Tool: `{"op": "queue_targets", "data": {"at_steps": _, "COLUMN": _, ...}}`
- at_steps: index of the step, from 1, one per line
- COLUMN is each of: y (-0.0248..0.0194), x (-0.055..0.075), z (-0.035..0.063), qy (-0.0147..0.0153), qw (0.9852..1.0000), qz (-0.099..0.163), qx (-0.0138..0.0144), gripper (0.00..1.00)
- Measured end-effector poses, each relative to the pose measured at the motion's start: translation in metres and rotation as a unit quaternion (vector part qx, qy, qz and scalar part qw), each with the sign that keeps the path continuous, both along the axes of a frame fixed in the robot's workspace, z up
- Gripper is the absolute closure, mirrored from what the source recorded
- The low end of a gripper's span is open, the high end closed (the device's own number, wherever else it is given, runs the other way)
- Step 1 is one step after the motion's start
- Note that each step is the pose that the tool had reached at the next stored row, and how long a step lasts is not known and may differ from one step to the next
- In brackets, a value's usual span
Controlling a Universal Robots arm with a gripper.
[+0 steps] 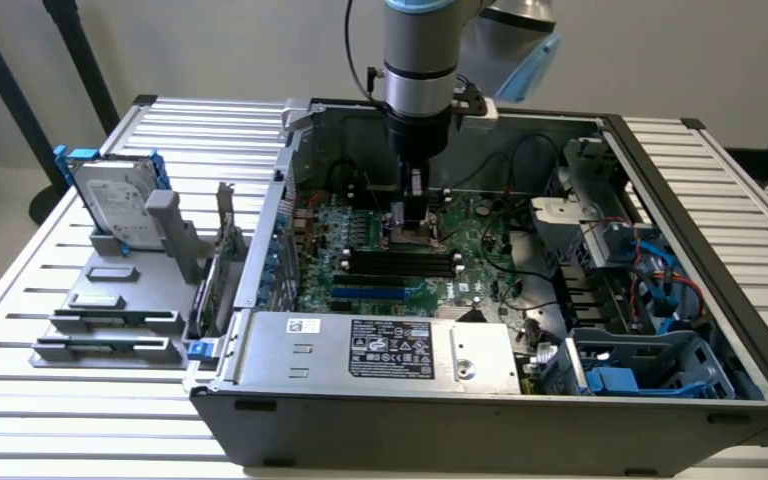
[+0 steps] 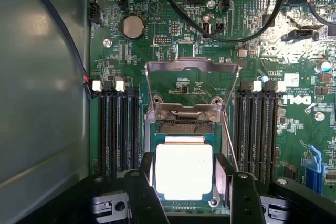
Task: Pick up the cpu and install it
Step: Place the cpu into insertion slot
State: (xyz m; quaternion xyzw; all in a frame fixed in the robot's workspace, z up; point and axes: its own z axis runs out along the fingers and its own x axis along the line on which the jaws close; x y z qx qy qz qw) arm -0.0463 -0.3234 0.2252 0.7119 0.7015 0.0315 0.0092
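1. Tool [image 1: 415, 232], exterior view: it hangs inside the open computer case [image 1: 651, 165], low over the middle of the motherboard [image 1: 404, 275]; the case lies on its side on the slatted surface [image 1: 51, 400], so the board faces up and can be reached from straight above.
2. Arm [image 1: 419, 60], same view: its last links stand upright, with the wrist plumb over the board; I judge this pose lets a flat chip travel level and meet its seat squarely; the grey power-supply box [image 1: 384, 348] along the near wall stands well apart from the tool.
3. Wrist view: the cpu [image 2: 184, 170], silver top up, sits between the two dark fingers [image 2: 147, 177]; the jaws stand fairly wide yet press against two opposite edges of it, so the tool has hold of the cpu by its rim; its shiny top is left untouched.
4. Same view: the socket [image 2: 181, 127] lies under and just beyond the cpu, with a strip of its contact field uncovered; whether the chip touches the socket I cannot tell.
5. Same view: the load plate [image 2: 191, 77] is swung up on its hinge, which leaves the socket free; memory slots [image 2: 118, 129] flank the socket on both sides, clear of the fingers.
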Motion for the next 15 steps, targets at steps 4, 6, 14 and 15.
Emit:
{"op": "queue_targets", "data": {"at_steps": 4, "y": -0.0001, "x": 0.000, "z": -0.0064, "qy": 0.0028, "qw": 1.0000, "qz": 0.000, "qx": 0.0000, "gripper": 0.45}}
{"op": "queue_targets", "data": {"at_steps": 6, "y": -0.0004, "x": 0.001, "z": -0.0086, "qy": 0.0057, "qw": 1.0000, "qz": 0.000, "qx": 0.0001, "gripper": 0.45}}
{"op": "queue_targets", "data": {"at_steps": 14, "y": -0.0021, "x": 0.005, "z": -0.0121, "qy": 0.0122, "qw": 0.9999, "qz": 0.000, "qx": 0.0020, "gripper": 0.45}}
{"op": "queue_targets", "data": {"at_steps": 15, "y": -0.0021, "x": 0.005, "z": -0.0121, "qy": 0.0123, "qw": 0.9999, "qz": 0.000, "qx": 0.0020, "gripper": 0.45}}
